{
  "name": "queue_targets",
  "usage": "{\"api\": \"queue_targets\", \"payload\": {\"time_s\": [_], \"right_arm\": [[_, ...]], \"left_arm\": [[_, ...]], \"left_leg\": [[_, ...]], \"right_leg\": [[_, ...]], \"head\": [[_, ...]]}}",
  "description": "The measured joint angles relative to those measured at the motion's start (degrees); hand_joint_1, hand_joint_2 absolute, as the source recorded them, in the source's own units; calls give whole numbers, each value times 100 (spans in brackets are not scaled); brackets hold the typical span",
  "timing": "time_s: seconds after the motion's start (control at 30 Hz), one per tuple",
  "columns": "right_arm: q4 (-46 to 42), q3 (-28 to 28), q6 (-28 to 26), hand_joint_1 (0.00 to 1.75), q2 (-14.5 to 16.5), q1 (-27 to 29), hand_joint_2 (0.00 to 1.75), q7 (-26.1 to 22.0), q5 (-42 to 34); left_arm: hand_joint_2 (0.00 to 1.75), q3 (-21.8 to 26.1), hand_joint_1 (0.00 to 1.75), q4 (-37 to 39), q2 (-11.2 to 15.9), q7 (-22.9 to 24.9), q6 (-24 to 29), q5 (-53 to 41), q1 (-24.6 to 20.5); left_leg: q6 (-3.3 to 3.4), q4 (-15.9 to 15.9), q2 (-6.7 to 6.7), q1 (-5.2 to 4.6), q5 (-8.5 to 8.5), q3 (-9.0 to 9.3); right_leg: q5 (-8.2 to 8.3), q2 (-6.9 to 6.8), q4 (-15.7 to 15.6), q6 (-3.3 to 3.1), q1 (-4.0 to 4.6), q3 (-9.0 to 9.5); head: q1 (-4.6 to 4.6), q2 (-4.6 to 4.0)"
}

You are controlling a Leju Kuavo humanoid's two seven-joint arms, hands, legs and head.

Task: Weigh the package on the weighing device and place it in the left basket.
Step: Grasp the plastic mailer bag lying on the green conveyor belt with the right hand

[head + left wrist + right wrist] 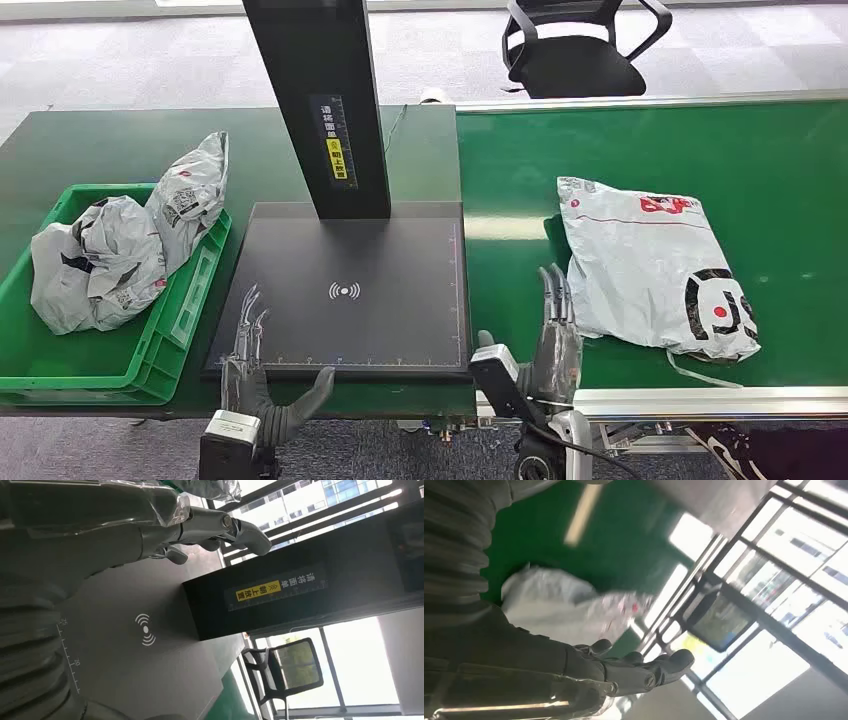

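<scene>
A white plastic mailer package with red and black print lies flat on the green belt at the right; it also appears blurred in the right wrist view. My right hand is open at the belt's near edge, fingers stretched just beside the package's left edge, holding nothing. The black weighing device with its upright post sits in the middle, its platform bare. My left hand is open at the platform's near-left corner, its fingers over the platform. The green basket stands at the left.
Several crumpled grey-white packages fill the green basket, one leaning over its far right corner. A black office chair stands behind the belt. A silver rail runs along the belt's near edge.
</scene>
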Motion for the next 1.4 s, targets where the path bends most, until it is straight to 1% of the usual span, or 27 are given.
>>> {"api": "queue_targets", "payload": {"time_s": [0.07, 0.13, 0.2, 0.27, 0.43, 0.57, 0.63, 0.7, 0.8, 0.93, 1.1, 1.27, 1.4], "right_arm": [[45, -119, 27, 0, -54, -116, 175, 154, 210], [221, -355, 123, 0, -186, -395, 175, 480, 561], [597, -619, 281, 0, -385, -785, 175, 761, 754], [1140, -925, 428, 0, -631, -1259, 175, 879, 792], [2463, -1637, 772, 0, -1182, -2359, 175, 897, 514], [3385, -2259, 1510, 0, -1583, -3149, 175, 784, 30], [3722, -2541, 1810, 0, -1728, -3456, 175, 699, -156], [3975, -2760, 2000, 0, -1824, -3673, 175, 652, -260], [4231, -2957, 2070, 0, -1899, -3867, 175, 626, -303], [4450, -3094, 2186, 0, -1938, -3992, 175, 668, -282], [4726, -3125, 2934, 0, -1995, -4045, 175, 991, 9], [4926, -3103, 3447, 0, -2023, -4034, 175, 1190, 300], [5060, -2937, 3936, 0, -2027, -3953, 175, 1459, 718]], "left_arm": [[175, 0, 0, 1, 0, -1, -22, 10, -1], [175, 0, 0, 5, 1, -9, -83, 49, -8], [175, 0, 0, 22, 2, -30, -137, 107, -20], [175, 0, 0, 48, 2, -61, -175, 158, -37], [175, -2, 0, 127, 0, -95, -239, 215, -110], [175, -10, 0, 207, -1, -97, -247, 242, -187], [175, -11, 0, 248, 0, -101, -247, 273, -214], [175, -13, 0, 283, 0, -103, -247, 301, -232], [175, -13, 0, 325, 0, -104, -247, 310, -244], [175, -13, 0, 342, 0, -120, -257, 320, -248], [175, -7, 0, 366, 2, -156, -386, 404, -270], [175, 39, 0, 451, -1, -191, -493, 432, -357], [175, 94, 0, 547, -14, -191, -568, 478, -447]], "left_leg": [[0, 0, 0, 0, 0, 1], [0, 1, 0, 0, 0, 4], [2, 3, 0, 0, 2, 5], [4, 5, -1, -1, 3, 6], [5, 9, -3, -1, 5, 6], [6, 10, -8, -2, 5, 3], [6, 10, -5, -2, 4, 2], [6, 10, -5, -2, 4, 2], [6, 10, -8, -2, 4, 1], [6, 9, -6, -2, 4, 1], [6, 10, -7, -2, 4, 1], [6, 10, -7, -2, 4, 1], [6, 9, -7, -2, 4, 0]], "right_leg": [[0, 0, 0, 0, 0, 1], [2, 0, 0, 0, 0, 3], [5, 0, -1, 1, -1, 4], [8, 0, 0, 4, -2, 5], [10, 1, 0, 7, -4, 4], [11, -4, 0, 7, -6, 3], [11, -3, 0, 7, -6, 2], [11, -3, 0, 7, -6, 1], [10, -4, 0, 7, -5, 0], [10, -3, 0, 7, -5, 1], [11, -4, 0, 8, -5, 1], [11, -3, 0, 8, -5, 1], [10, -4, 1, 8, -5, 1]], "head": [[-1, 0], [-1, 0], [-1, 0], [-1, 0], [-1, 0], [-2, 0], [-2, 0], [-2, 0], [-2, 0], [-3, 0], [-2, 0], [-3, 0], [-2, 0]]}}
